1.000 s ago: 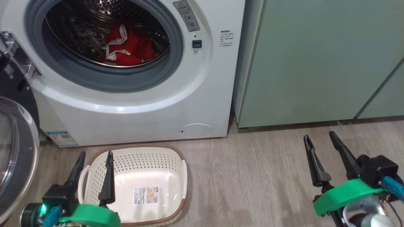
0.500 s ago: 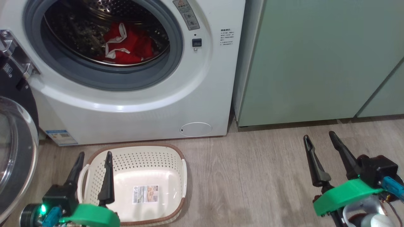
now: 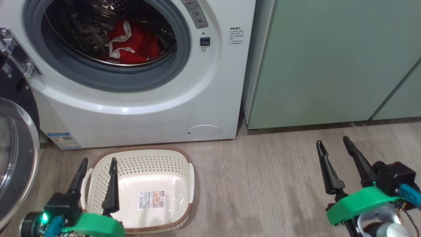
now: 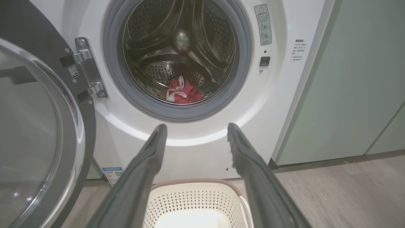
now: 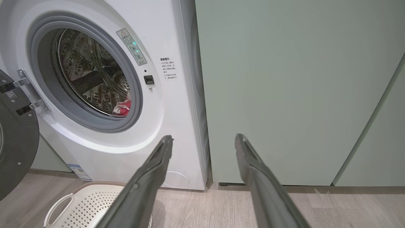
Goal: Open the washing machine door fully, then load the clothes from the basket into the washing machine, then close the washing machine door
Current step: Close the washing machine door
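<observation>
- We see the left gripper [image 3: 99,160] low at the lower left of the head view. Its fingers point up and cross the left end of the basket [image 3: 154,164]. The jaws are spread wide with nothing between them.
- The right gripper [image 3: 332,141] is low at the lower right over the floor [image 3: 256,184], well apart from the basket. Its fingers are likewise parted and empty.
- The clothes [image 3: 131,46] lie in the drum of the washing machine [image 3: 131,121], and the basket sits on the floor just before it.
- The washing machine door [image 3: 14,158] stands open at the left.
- The left wrist view gives us the door hinge [image 4: 88,72] and the deep drum. The right wrist view takes in the green cabinets [image 5: 284,95] beside the machine.
</observation>
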### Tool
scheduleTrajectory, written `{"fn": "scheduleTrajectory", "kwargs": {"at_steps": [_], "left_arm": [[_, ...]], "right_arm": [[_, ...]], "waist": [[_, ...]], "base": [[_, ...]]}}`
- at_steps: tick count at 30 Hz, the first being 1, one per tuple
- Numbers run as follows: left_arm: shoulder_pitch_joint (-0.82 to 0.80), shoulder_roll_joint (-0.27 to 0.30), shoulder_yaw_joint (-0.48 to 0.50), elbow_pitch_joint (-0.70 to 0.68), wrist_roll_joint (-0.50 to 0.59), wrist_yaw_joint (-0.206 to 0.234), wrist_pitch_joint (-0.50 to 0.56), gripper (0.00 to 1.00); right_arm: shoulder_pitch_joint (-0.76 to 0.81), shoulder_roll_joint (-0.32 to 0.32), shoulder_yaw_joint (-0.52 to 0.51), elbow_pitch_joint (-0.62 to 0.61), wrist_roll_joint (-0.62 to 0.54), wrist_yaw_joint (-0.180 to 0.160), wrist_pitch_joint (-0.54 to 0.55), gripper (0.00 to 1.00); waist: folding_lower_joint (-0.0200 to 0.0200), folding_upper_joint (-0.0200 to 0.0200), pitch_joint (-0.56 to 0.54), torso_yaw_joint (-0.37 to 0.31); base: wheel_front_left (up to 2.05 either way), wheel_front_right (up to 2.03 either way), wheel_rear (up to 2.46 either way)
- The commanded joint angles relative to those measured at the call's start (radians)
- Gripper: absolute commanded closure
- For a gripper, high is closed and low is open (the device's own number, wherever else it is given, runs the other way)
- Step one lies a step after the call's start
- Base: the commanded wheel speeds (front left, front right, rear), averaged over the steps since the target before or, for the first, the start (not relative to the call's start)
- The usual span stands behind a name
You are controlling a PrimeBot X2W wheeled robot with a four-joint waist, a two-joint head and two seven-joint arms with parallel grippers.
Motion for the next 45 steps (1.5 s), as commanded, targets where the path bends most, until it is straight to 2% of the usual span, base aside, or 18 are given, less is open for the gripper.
{"fn": "scheduleTrajectory", "kwargs": {"at_steps": [1,16,36,40,45], "left_arm": [[-0.039,0.02,0.036,-0.034,0.006,0.007,-0.008,0.0],[-0.045,0.033,0.029,-0.044,0.006,0.007,-0.01,0.0],[-0.048,0.038,0.017,-0.039,-0.003,0.01,-0.006,0.0],[-0.053,0.036,0.014,-0.034,-0.004,0.014,-0.003,0.0],[-0.056,0.029,0.026,-0.035,-0.011,0.031,-0.005,0.0]], "right_arm": [[-0.02,-0.007,0.021,-0.037,0.005,0.0,-0.004,0.0],[-0.02,-0.007,0.017,-0.034,0.011,0.0,-0.009,0.0],[-0.014,-0.007,0.013,-0.026,0.014,0.0,-0.01,0.0],[-0.007,-0.007,0.006,-0.027,0.017,0.0,-0.01,0.0],[0.001,-0.007,0.014,-0.032,0.021,0.0,-0.007,0.0]], "waist": [[-0.0004,0.0,0.0,0.0],[-0.0004,0.0,0.011,-0.001],[-0.0004,0.0,0.003,0.021],[-0.0004,0.0,-0.002,0.047],[-0.0004,0.0,-0.007,0.126]], "base": [[-1.56,1.56,0.0],[-1.6,1.6,0.0],[-0.06,0.06,0.0],[0.0,0.0,0.0],[0.0,0.0,0.0]]}}
